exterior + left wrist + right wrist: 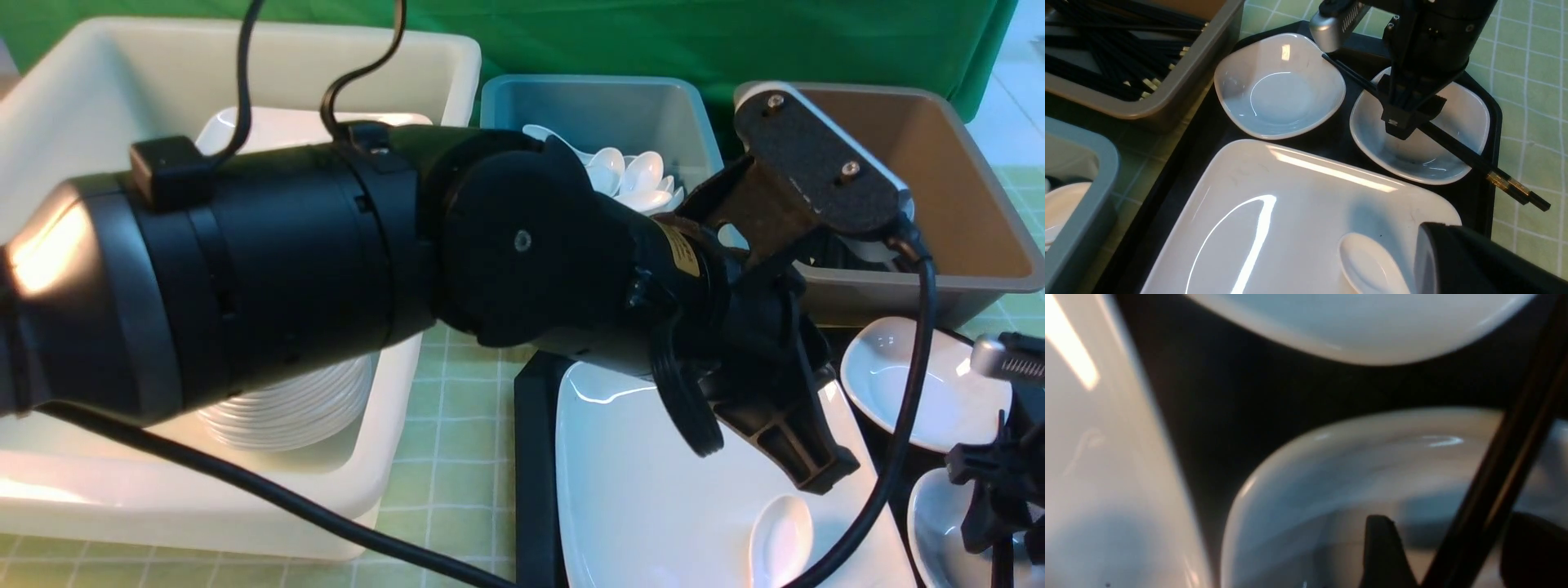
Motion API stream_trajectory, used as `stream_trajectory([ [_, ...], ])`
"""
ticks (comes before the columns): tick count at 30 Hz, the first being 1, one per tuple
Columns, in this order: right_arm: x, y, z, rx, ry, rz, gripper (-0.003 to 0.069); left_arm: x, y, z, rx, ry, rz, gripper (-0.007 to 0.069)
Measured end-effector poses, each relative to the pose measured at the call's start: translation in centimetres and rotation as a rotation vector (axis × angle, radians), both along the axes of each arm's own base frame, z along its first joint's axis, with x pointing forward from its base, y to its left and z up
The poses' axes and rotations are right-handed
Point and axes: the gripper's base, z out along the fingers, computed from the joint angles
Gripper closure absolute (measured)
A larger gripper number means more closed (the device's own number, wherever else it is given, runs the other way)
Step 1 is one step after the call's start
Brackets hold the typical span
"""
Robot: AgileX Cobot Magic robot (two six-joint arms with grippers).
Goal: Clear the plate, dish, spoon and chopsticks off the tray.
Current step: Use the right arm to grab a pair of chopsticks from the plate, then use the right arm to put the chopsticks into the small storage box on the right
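Left wrist view: your chopsticks (1457,150) lie across the dish (1470,114) at frame right on the tray (1331,141), long axis running upper left to lower right. The right gripper (1399,127) straddles them, jaws apart, gripping nothing yet. The left gripper (816,469), closed and empty, hovers above the plate (653,490).

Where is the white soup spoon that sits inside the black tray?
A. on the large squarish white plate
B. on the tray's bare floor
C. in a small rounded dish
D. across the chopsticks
A: the small glossy white soup spoon lies on the large glossy white squarish plate.
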Motion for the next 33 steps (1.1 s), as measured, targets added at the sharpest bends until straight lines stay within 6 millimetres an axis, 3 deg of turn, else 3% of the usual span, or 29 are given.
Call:
stream_trajectory([
  [2, 0.0, 0.0, -0.2, 0.003, 0.010, -0.001, 0.0381, 0.0, 0.0, 0.0, 0.003, -0.004, -0.001, 0.0643],
  [5, 0.0, 0.0, -0.2, 0.003, 0.011, -0.001, 0.0573, 0.0, 0.0, 0.0, 0.004, -0.005, -0.001, 0.0643],
  [12, -0.2, 0.1, -0.2, 0.009, 0.037, 0.008, 0.0588, 0.0, 0.0, 0.0, 0.005, -0.006, -0.002, 0.0643],
  [17, -0.8, 0.4, 1.6, 0.039, -0.006, 0.034, 0.0588, 0.1, 0.0, 0.1, -0.004, -0.010, 0.004, 0.0643],
  [21, -0.6, 0.7, 6.2, 0.051, -0.166, 0.051, 0.0588, 0.9, -0.3, 1.1, -0.107, -0.088, 0.063, 0.0643],
  [24, 1.0, 0.6, 9.6, 0.040, -0.289, 0.057, 0.0588, 1.6, -0.4, 2.3, -0.224, -0.190, 0.122, 0.0643],
  [26, 3.1, 0.4, 12.4, 0.025, -0.407, 0.056, 0.0588, 2.2, -0.4, 3.5, -0.331, -0.274, 0.177, 0.0643],
  [27, 3.5, 0.3, 12.9, 0.022, -0.430, 0.055, 0.0588, 2.2, -0.4, 3.5, -0.331, -0.273, 0.177, 0.0643],
  [29, 6.3, 0.0, 15.9, -0.001, -0.592, 0.045, 0.0588, 2.7, -0.2, 4.4, -0.420, -0.322, 0.228, 0.0643],
  [33, 10.1, -0.5, 19.0, -0.031, -0.787, 0.026, 0.0588, 3.7, 0.3, 4.2, -0.432, -0.314, 0.267, 0.0643],
])
